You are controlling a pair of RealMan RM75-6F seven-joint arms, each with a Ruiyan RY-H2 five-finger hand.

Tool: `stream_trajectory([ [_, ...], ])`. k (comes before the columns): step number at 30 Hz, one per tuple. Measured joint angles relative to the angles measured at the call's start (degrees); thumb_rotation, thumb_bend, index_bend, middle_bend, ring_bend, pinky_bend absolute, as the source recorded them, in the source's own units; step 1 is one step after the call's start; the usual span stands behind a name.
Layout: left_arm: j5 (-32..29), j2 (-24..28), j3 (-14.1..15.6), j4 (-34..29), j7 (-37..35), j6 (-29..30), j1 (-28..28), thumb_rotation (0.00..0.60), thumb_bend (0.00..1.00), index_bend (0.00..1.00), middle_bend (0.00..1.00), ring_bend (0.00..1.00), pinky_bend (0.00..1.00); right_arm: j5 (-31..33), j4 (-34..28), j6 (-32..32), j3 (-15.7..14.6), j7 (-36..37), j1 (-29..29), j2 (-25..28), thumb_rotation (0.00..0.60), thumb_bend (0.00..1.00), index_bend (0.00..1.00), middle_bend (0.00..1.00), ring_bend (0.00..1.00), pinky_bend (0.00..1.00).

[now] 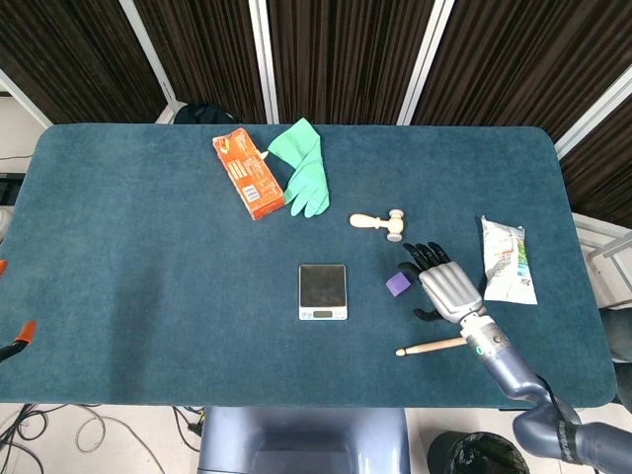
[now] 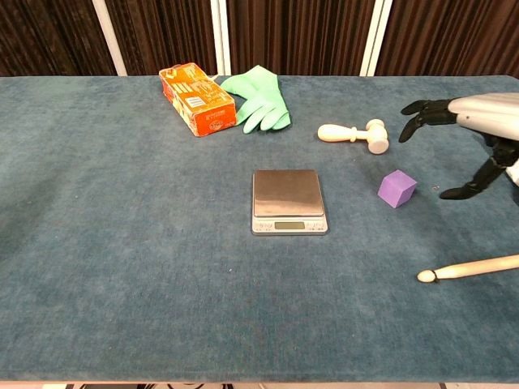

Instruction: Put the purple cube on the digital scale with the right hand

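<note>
Purple cube is sitting on the worktop right of centre in the head view, near the digital scale but not touching it. Right hand is hovering just right of the cube, fingers spread, gripping nothing. Wooden stick is lying below the hand; wooden mallet is resting above the cube. Left hand is mostly out of frame.

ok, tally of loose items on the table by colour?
Purple: 1, cube
Green: 1, glove
Orange: 1, box
Silver: 1, scale
Wood: 2, mallet, stick
White: 1, packet
Total: 7
</note>
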Motion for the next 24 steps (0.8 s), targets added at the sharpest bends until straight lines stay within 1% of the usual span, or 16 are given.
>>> stream_trajectory([
  [6, -0.3, -0.3, -0.2, 0.0, 0.7, 0.1, 0.1, 0.6, 0.25, 0.02, 0.0, 0.0, 0.0, 0.1, 4.9, -1.1, 0.0, 1.5, 2.3, -3.4, 0.6, 0.32, 0.3, 0.0, 0.0, 0.0],
  [18, -0.5, -0.4, -0.3, -0.1, 1.4, 0.6, 0.3, 0.6, 0.25, 0.02, 0.01, 0.0, 0.0, -0.6, 12.8, -3.2, -1.0, 4.4, 5.5, -8.3, 0.6, 0.33, 0.33, 0.0, 0.0, 0.0],
  [24, -0.5, -0.6, -0.3, -0.1, 2.0, 0.8, 0.4, 0.6, 0.25, 0.02, 0.0, 0.0, 0.0, -1.0, 16.5, -4.0, -1.4, 6.4, 6.9, -10.2, 0.6, 0.33, 0.37, 0.0, 0.0, 0.0],
])
